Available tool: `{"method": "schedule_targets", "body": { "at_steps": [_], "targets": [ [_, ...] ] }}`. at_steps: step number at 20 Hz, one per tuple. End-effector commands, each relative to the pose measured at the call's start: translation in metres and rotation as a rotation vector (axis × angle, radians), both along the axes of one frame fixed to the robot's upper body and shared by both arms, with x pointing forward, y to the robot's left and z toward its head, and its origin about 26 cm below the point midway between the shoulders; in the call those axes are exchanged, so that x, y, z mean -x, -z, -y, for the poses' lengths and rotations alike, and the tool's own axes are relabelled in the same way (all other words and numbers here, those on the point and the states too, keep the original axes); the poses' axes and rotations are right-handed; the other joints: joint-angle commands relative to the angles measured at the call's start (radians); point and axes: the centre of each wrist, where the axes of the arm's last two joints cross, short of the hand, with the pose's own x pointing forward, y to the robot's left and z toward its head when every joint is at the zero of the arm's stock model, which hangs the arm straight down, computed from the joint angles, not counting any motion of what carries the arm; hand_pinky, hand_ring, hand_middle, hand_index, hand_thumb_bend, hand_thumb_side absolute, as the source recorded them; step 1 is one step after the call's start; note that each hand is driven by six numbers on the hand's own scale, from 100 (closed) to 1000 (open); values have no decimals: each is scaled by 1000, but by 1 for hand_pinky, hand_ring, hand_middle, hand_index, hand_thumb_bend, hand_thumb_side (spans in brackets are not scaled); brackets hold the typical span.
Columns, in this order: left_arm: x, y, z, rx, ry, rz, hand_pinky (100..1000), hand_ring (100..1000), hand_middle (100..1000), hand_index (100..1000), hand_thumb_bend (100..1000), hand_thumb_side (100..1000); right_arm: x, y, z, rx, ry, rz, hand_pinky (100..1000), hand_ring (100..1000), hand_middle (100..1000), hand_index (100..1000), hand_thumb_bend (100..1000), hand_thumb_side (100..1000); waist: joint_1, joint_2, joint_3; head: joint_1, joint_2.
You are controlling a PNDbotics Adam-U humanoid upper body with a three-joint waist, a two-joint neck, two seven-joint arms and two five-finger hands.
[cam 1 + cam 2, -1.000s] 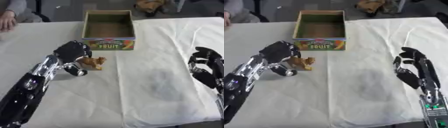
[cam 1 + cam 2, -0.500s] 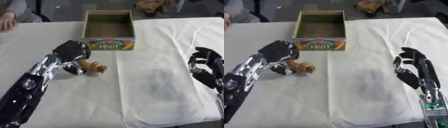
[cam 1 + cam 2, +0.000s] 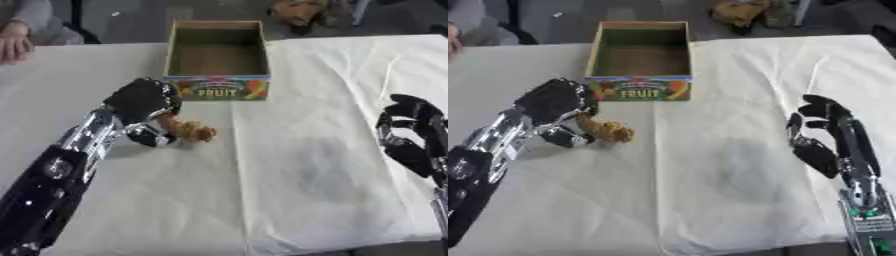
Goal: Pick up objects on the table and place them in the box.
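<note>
Left robot hand [image 3: 143, 102] sits over the left part of the counter [image 3: 332, 165], fingers curled down around one end of a small tan, lumpy toy [image 3: 188, 131]. Rest of the toy sticks out from under the hand toward the robot's right. The toy is an animal figure, as the earlier views show. It appears to lie on or just off the white cloth; contact with the cloth not clear from either view.

Key relation: toy's long axis runs roughly left-right across the counter, the gripped end nearer the hand's palm, the free end pointing to the middle of the counter. The box [image 3: 216, 61], open top, fruit label facing the robot, stands just beyond the hand, slightly to its right. So the carry is short: up, away from the robot, a little rightward, over the near wall.

Right robot hand [image 3: 820, 132] rests idle at the right edge, fingers loosely bent, holding nothing, well apart from both toy and box. Left hand is plainly the nearer one.

Box interior looks empty from here.
</note>
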Motion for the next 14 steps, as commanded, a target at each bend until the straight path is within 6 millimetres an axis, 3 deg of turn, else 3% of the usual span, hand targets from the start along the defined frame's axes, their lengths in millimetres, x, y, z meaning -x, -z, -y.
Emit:
{"method": "schedule_targets", "body": {
  "at_steps": [1,2,5,14],
  "targets": [
    [-3,-10,-2,16,1,34,287,385,375,531,525,217,-1,-6,1,9,-6,20,709,771,652,830,100,270,-1,-14,-2,1,6],
    [-3,-10,-2,20,3,36,287,385,375,531,525,217,-1,-6,1,9,-6,20,709,771,652,830,100,270,-1,-14,-2,1,6],
    [-3,-9,0,54,16,53,235,346,333,476,397,176,-1,-6,1,8,-6,20,710,772,652,830,100,270,-1,-14,-2,1,6],
    [-3,-6,4,201,67,119,211,273,232,357,346,117,-1,-6,1,8,-7,19,710,773,653,831,100,270,-1,-14,-3,1,6]
  ]
}}
